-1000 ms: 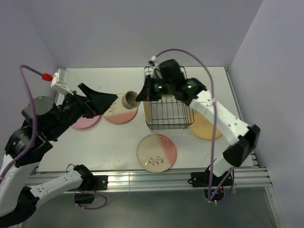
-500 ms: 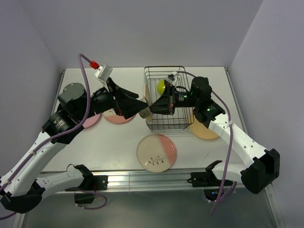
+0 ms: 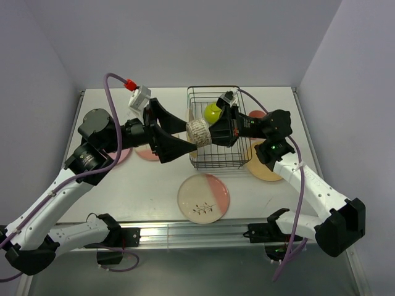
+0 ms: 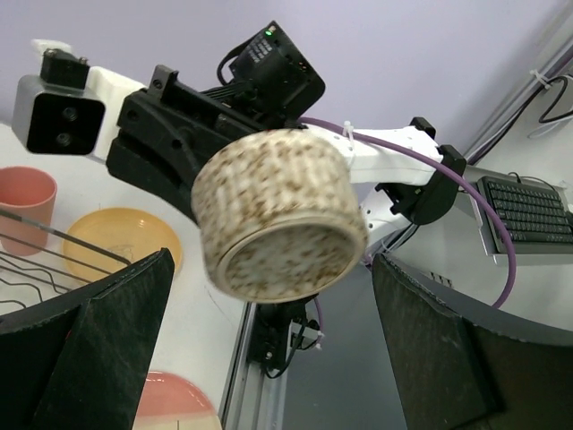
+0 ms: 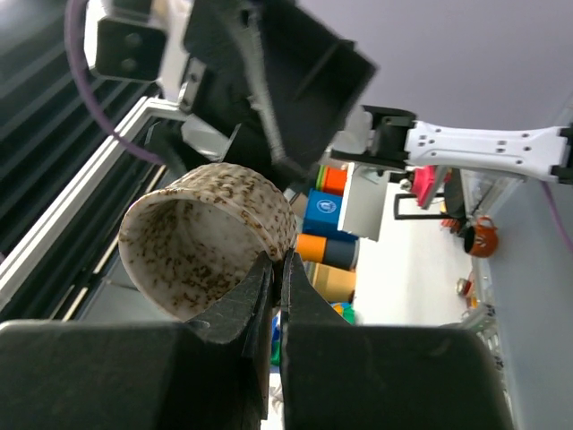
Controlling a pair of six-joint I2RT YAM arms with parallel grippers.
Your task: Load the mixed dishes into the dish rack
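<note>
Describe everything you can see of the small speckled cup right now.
The speckled cup is short and round, cream-grey and ceramic-looking, with brown flecks and a recessed base. It is aloft, tipped on its side, at the left edge of the dish rack. The right gripper pinches its rim wall. Its base faces the open left gripper, whose fingers flank it without touching.

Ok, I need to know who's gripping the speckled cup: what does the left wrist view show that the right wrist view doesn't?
Left wrist only: the underside of the speckled cup, the left tool open around it without touching, plus the pink tumbler and orange-yellow plate. Right wrist only: the cup's inside, with the right tool pinched on its rim. Both: the cup itself.
</note>
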